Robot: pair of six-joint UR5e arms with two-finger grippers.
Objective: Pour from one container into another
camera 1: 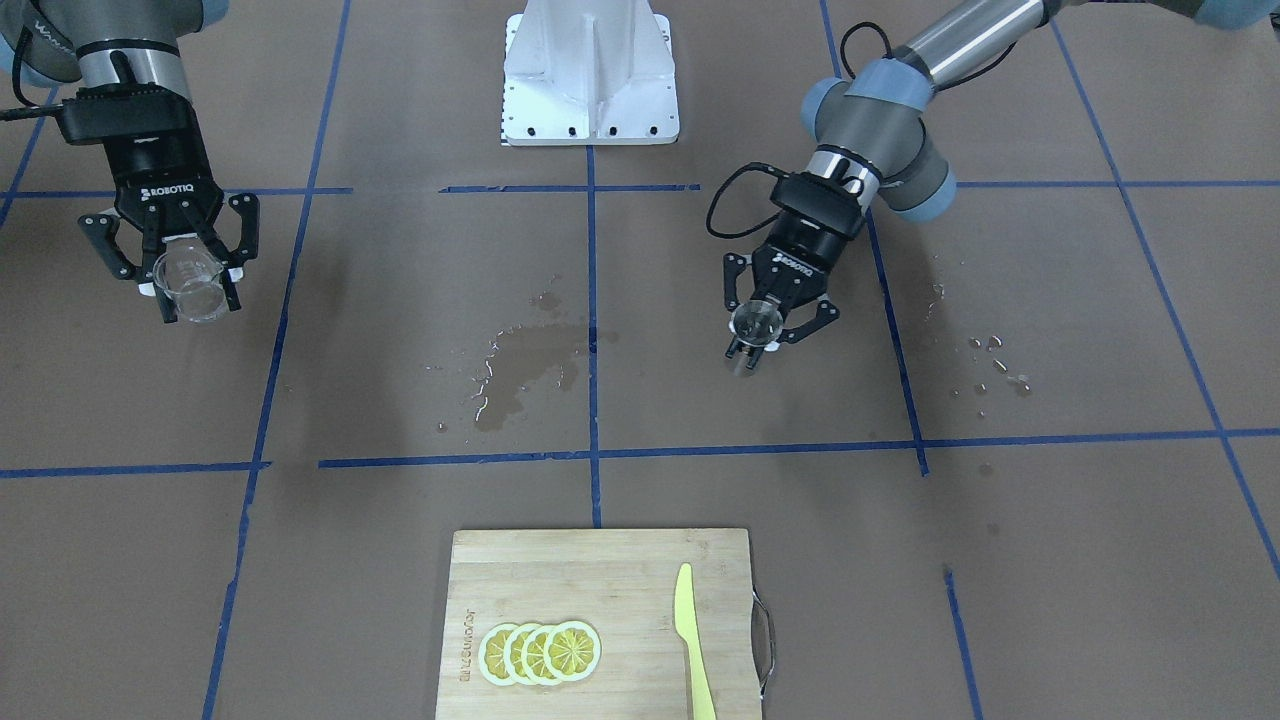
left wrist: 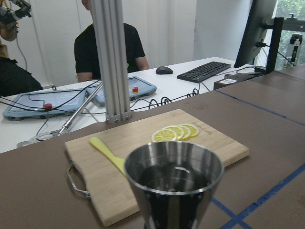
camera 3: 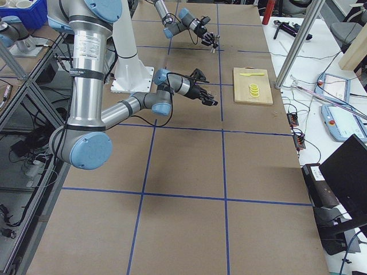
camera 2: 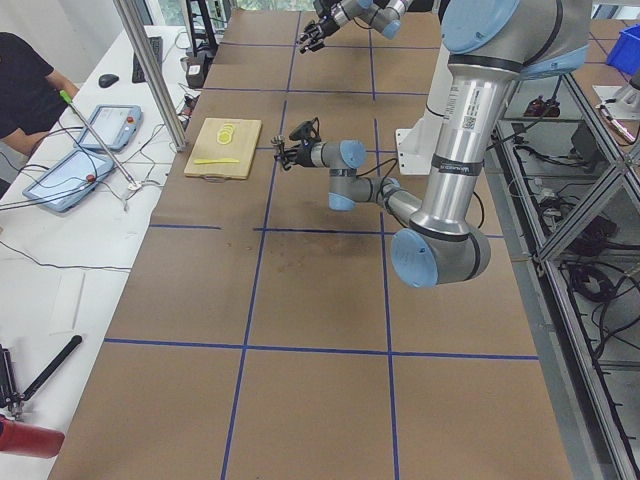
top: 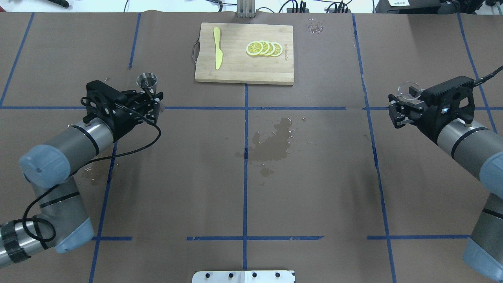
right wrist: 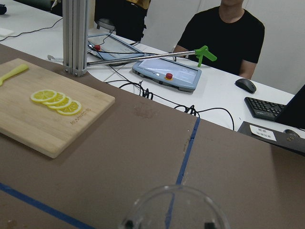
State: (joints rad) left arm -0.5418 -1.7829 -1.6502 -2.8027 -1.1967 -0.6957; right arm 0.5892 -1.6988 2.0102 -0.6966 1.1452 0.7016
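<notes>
My right gripper (camera 1: 197,290) is closed around the glass cup (top: 408,89) at three o'clock overhead; my left gripper (camera 1: 757,335) pinches the jigger (top: 148,82) at ten. They're well apart: I'd bring the lips close, keep the jigger upright and tilt slowly. A wet patch (top: 275,143) stains the papered table (top: 314,196); the cutting board (top: 243,70) lies at twelve, with a person (right wrist: 224,33) beyond.

**What you cannot make out**

In your left wrist view the bottom edge cuts the jigger (left wrist: 174,191): only its upper cone shows. In the right wrist view just the blurred rim of the glass cup (right wrist: 171,207) shows at the bottom edge. From overhead, the left gripper (top: 152,98) hides the jigger's lower half and the right gripper (top: 401,108) covers part of the cup. In both side views what the grippers carry is too small to read. The front view's bottom edge clips the cutting board (camera 1: 520,570) and yellow knife (camera 1: 692,640).
</notes>
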